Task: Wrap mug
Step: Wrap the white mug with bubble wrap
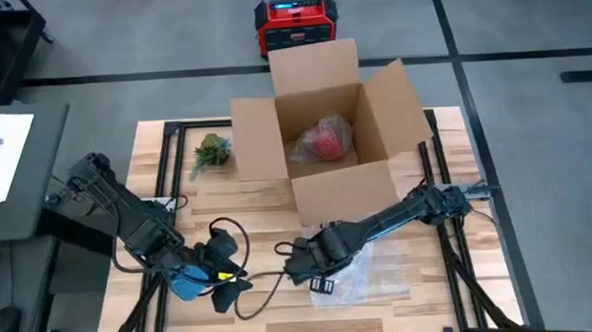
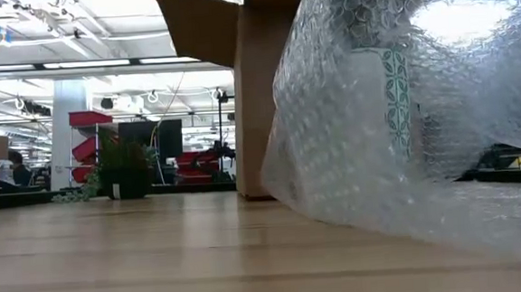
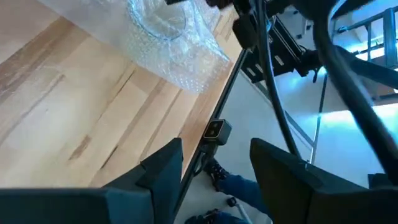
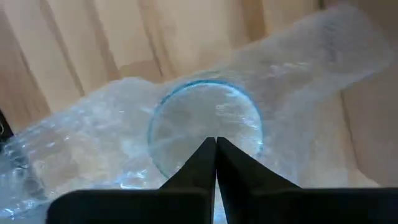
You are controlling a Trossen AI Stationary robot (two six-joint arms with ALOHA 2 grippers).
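Overhead, the wooden desk (image 1: 258, 203) carries an open cardboard box (image 1: 327, 135) at its far middle, with a red object wrapped in clear film (image 1: 323, 141) inside it and a small green plant (image 1: 209, 152) just beside the box's left flap. Behind the desk, on the floor, sits a red and black case (image 1: 295, 24). The right gripper (image 1: 323, 282) is low over the near middle of the desk, at the edge of a crumpled sheet of bubble wrap (image 1: 376, 273). The left gripper (image 1: 224, 274) waits near the desk's front left corner, well apart from the wrap.

From desk level, the bubble wrap (image 2: 403, 110) fills the right side close to the camera, and through it a pale mug (image 2: 380, 102) with a teal patterned band shows, standing on the desk. The box (image 2: 239, 84) rises behind it, and the plant (image 2: 122, 171) stands farther back on the left.

Past the left wrist, its two fingers (image 3: 165, 168) stand spread apart with nothing between them, over the desk's edge; the wrap (image 3: 161, 37) lies farther off.

Past the right wrist, the fingers (image 4: 233, 165) are pressed together at their tips, just over the mug's round rim (image 4: 205, 118), which lies under the wrap (image 4: 93, 143). Whether they pinch the film cannot be told.
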